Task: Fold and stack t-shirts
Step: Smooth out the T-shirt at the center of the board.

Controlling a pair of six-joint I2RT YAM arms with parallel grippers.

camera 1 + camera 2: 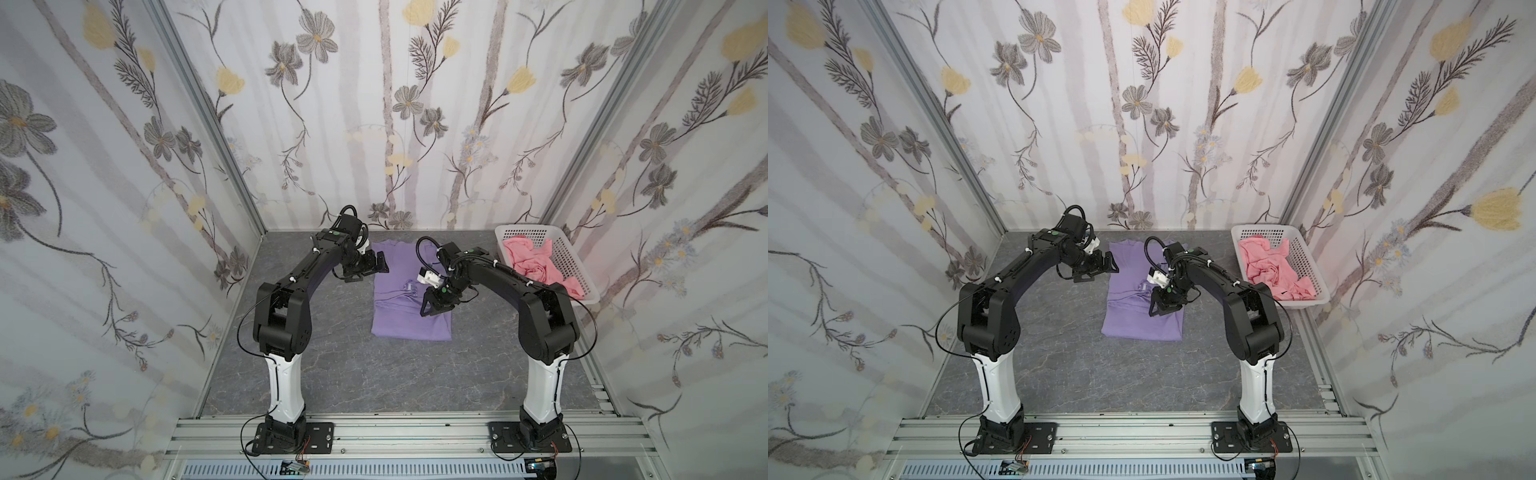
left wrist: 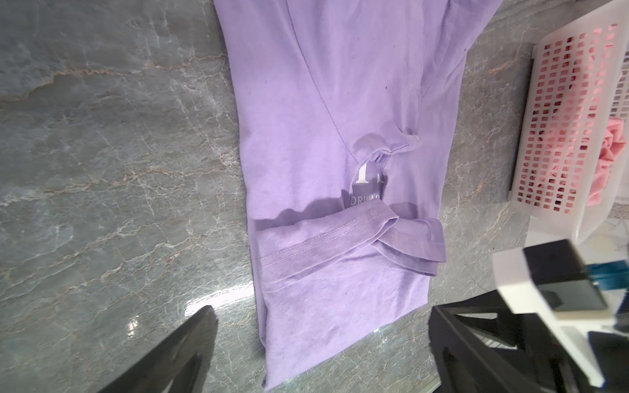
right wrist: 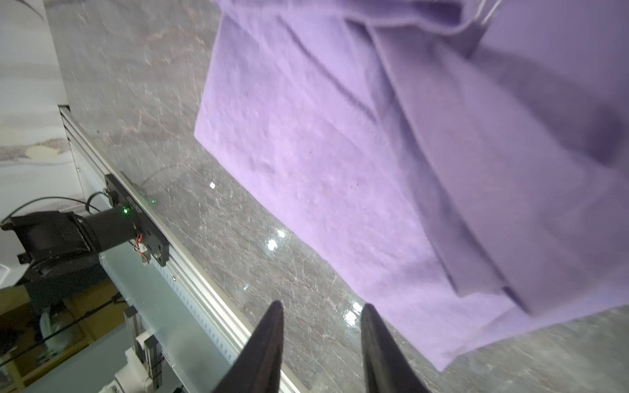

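left gripper (image 2: 321,309): jaws wide, empty, by lavender t-shirt's (image 1: 395,324) far left edge | right gripper (image 3: 323,304): narrow gap, nothing held, over its right side | shirt: folded lengthwise mid-table (image 1: 332,374) (white lettering peeks out) | pink garment (image 1: 536,259): crumpled in basket (image 1: 579,270)

L arm (image 1: 286,307) & R arm (image 1: 548,320), same build: white tapered lower link, rest black w/ boxy joints. Black base plates (image 1: 322,428) w/ silver screws (image 1: 328,437); red/orange wires (image 1: 308,449) at foot. Thin black cables (image 1: 240,332) loop off sides; white ties (image 1: 293,279) on forearms. Green dot (image 1: 335,233) on wrist link. White cam block (image 1: 430,277) just behind R gripper (image 3: 323,304); its fingers (image 3: 269,347) black, tapering to points.
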